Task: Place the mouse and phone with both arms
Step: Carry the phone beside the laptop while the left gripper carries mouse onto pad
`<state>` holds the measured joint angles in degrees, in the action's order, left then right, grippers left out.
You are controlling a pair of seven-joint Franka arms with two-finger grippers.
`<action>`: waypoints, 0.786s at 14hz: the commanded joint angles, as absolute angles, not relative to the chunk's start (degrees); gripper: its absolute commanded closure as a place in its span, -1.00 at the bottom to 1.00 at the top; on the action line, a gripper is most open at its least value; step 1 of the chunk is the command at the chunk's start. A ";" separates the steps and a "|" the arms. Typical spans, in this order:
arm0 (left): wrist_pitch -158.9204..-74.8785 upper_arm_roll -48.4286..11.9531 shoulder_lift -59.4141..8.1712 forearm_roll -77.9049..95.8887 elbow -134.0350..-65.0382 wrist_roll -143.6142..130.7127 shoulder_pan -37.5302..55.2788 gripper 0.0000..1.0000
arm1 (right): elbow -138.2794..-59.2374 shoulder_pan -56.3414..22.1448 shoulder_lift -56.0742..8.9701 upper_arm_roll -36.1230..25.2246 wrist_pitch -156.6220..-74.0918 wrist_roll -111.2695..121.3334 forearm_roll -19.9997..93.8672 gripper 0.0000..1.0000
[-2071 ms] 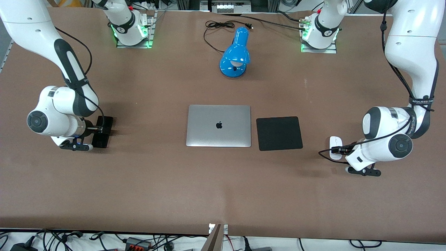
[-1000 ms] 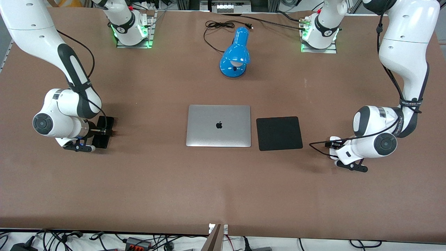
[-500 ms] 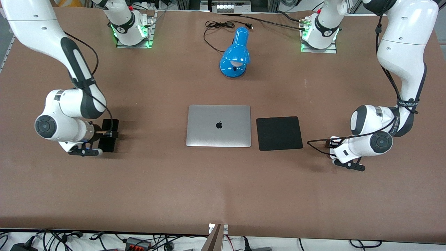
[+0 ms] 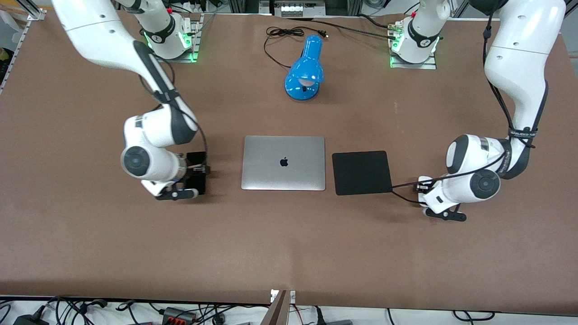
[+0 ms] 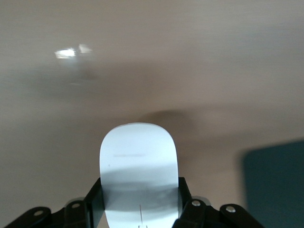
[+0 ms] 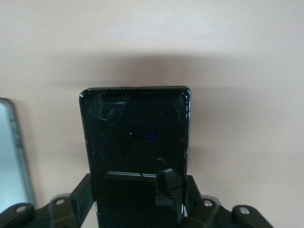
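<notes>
Robotics lab: arm bases (image 4: 170,39) glowing green, bolted onto a brown table (image 4: 289,243); loose cables (image 4: 90,309) trailing along its near edge.

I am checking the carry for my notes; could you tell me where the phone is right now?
The phone is clamped in the right gripper, held just above the table beside the closed laptop, on the side toward the right arm's end of the table.

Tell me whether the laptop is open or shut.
Shut: the laptop lies flat on the table, lid down, logo facing up.
</notes>
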<state>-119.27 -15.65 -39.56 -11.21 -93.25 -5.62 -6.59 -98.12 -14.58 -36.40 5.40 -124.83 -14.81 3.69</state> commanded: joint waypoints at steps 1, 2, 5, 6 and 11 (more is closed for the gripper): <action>-115.49 -19.68 -38.76 -11.87 -91.76 -10.96 -3.53 0.26 | -96.24 -17.04 -38.32 5.10 -125.59 -19.68 4.31 0.47; -116.10 -19.69 -39.46 -11.95 -91.67 -14.99 -1.78 0.26 | -96.41 -17.22 -38.58 5.10 -125.86 -19.86 4.39 0.47; -118.82 -19.43 -40.78 -12.83 -92.29 -21.96 4.90 0.26 | -97.56 -18.89 -39.02 5.10 -125.86 -20.65 4.31 0.47; -119.44 -19.42 -40.96 -12.92 -92.37 -22.06 5.10 0.26 | -97.73 -19.33 -39.02 5.10 -126.03 -20.65 4.22 0.47; -121.02 -19.34 -42.19 -12.92 -92.99 -22.24 5.72 0.24 | -98.44 -20.57 -39.64 5.01 -128.40 -21.88 3.96 0.44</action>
<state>-120.52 -19.40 -42.34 -11.25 -92.80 -21.95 6.17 -97.89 -19.70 -40.01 5.37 -127.30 -20.72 3.69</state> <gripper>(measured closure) 0.374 0.211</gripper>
